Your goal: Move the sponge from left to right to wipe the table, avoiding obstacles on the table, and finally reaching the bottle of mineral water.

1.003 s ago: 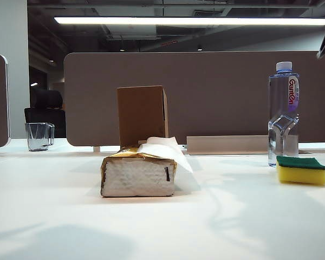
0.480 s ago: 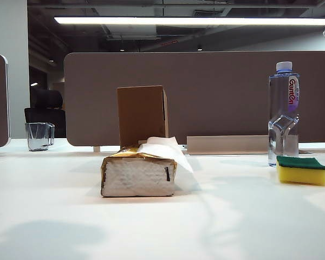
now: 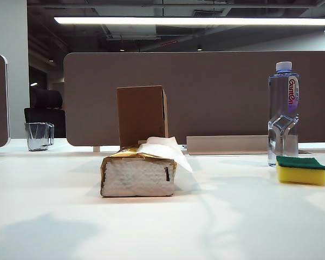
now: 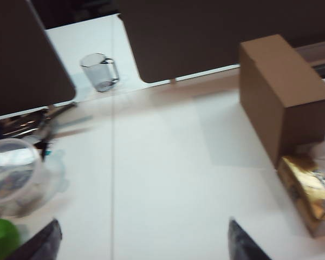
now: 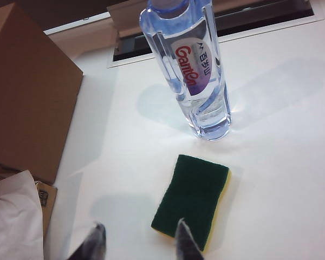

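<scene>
Right gripper [image 5: 138,241] is hanging open and empty above the sponge [image 5: 192,200] lying just beside the bottle of mineral water [image 5: 192,70], left gripper [image 4: 142,241] is gaping empty over bare table [image 4: 162,179], so any low pass is risking tipping that bottle.

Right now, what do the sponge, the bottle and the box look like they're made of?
Sponge: yellow porous foam under a dark green, matte fibrous scouring layer. Bottle: clear glossy plastic, seemingly, with moulded ribs, a pale blue cap and a printed label. Box: plain brown matte cardboard, judging by its flat panels and folded edges. Both grippers are raised clear of all three.
</scene>
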{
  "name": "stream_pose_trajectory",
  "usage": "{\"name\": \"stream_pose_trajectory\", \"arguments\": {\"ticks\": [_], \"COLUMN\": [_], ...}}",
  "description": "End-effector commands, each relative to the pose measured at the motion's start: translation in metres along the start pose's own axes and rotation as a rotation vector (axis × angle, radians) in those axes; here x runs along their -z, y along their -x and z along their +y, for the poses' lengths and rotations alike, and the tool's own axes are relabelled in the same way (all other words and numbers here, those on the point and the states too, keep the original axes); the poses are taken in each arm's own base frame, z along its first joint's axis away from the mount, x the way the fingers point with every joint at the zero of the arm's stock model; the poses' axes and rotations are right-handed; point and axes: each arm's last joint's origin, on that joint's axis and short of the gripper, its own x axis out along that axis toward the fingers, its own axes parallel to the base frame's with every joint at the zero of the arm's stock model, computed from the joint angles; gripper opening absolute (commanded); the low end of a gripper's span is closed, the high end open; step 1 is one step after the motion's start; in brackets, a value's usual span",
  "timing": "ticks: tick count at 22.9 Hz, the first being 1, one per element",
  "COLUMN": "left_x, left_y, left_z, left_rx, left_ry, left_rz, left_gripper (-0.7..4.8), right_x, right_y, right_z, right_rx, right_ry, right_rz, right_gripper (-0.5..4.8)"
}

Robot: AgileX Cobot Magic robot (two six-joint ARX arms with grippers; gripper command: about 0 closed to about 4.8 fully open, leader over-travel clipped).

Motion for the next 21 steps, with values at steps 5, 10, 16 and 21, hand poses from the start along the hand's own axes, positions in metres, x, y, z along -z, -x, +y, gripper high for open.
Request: {"name": "stream_pose_trajectory", "arguments": {"ticks": [5, 10, 16, 21], "left_x": [-0.012, -0.015, -0.015, -0.011], "left_y": [0.014, 0.018, 0.019, 0.032], "left_z": [0.007, 0.009, 0.011, 0.01], "left_rx": [-0.154, -0.2, -0.278, -0.256], "left_ry": [-0.024, -0.05, -0.044, 0.008], "left_rz": [-0.055, -0.068, -0.06, -0.117], "left_gripper": [3.95, 3.94, 3.8, 1.2], "right_x": [-0.003, -0.003, -0.001, 0.004], "right_y": [0.014, 0.022, 0.041, 0.06], "right_z": [0.004, -0.001, -0.008, 0.004], "right_rx": [-0.008, 0.013, 0.025, -0.003], "right_ry": [0.023, 0.012, -0.007, 0.044], "right_rz": [-0.055, -0.079, -0.1, -0.155], "right_gripper": [1.69, 1.69, 1.38, 0.07]}}
